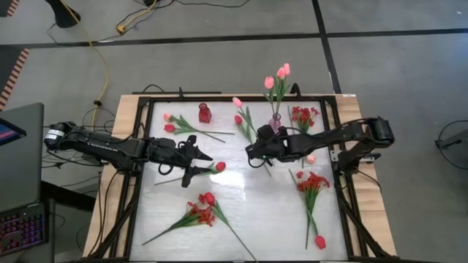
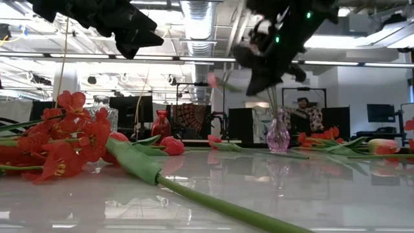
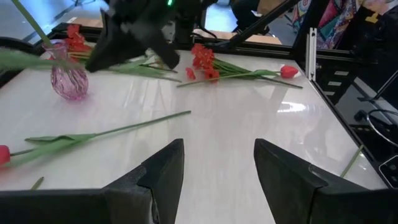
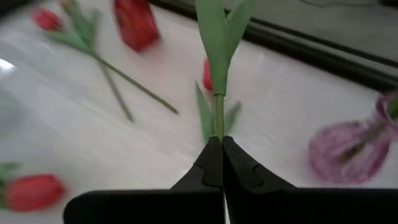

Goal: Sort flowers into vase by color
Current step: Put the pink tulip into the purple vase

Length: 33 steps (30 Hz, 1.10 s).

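Note:
My right gripper [image 1: 254, 152] is shut on a pink tulip [image 1: 237, 102], near the pink glass vase [image 1: 276, 121], which stands upright and has three pink tulips [image 1: 276, 76] in it. My left gripper [image 1: 199, 166] is open and hangs above the table beside a red tulip [image 1: 220, 166] that lies flat, stem toward the left. The left wrist view shows the open gripper [image 3: 214, 168] over bare table, with another red tulip's stem [image 3: 112, 131] ahead. The red vase [image 1: 205, 113] stands near the far edge. Other flowers lie flat. My right gripper pinches the pink tulip's green stem [image 4: 218, 121] between its two shut fingers, below the leaves [image 4: 217, 31]. The stem runs on ahead of the fingertips toward the far edge. In the low view the gripper [image 2: 259, 65] is well above the table, with the flower lifted clear.
Lying on the table are two tulips [image 1: 170, 124] near the red vase, a red tulip [image 1: 238, 119], red sprays [image 1: 303, 117] [image 1: 313, 183] [image 1: 203, 213], a red tulip [image 1: 319, 242] and a pink tulip [image 1: 311, 158]. A black frame [image 1: 146, 102] rims the table.

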### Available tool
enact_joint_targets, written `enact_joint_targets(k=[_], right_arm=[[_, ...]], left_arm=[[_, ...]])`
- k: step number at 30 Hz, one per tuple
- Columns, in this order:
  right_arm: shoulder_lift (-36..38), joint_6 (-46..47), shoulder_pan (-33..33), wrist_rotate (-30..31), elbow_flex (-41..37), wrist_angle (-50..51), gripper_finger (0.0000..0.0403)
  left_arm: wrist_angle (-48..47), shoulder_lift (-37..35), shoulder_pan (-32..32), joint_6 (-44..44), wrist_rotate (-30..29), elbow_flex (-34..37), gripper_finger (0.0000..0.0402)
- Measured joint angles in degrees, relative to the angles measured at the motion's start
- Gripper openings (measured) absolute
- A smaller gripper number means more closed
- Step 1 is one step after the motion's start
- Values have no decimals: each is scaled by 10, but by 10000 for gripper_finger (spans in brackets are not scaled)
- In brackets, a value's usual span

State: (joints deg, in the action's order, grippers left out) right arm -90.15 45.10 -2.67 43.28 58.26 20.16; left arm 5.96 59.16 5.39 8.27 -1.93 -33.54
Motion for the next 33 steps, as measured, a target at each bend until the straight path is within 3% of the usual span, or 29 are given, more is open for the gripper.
enact_joint_targets(k=[13,21,33], right_arm=[[40,-96,-63,1,1,-140,20],[40,-145,-86,-32,1,-226,20],[37,-222,-108,-139,1,-360,22]], left_arm=[[4,0,16,4,0,0,183],[21,0,37,4,-24,0,183],[118,0,81,-7,-97,0,183]])
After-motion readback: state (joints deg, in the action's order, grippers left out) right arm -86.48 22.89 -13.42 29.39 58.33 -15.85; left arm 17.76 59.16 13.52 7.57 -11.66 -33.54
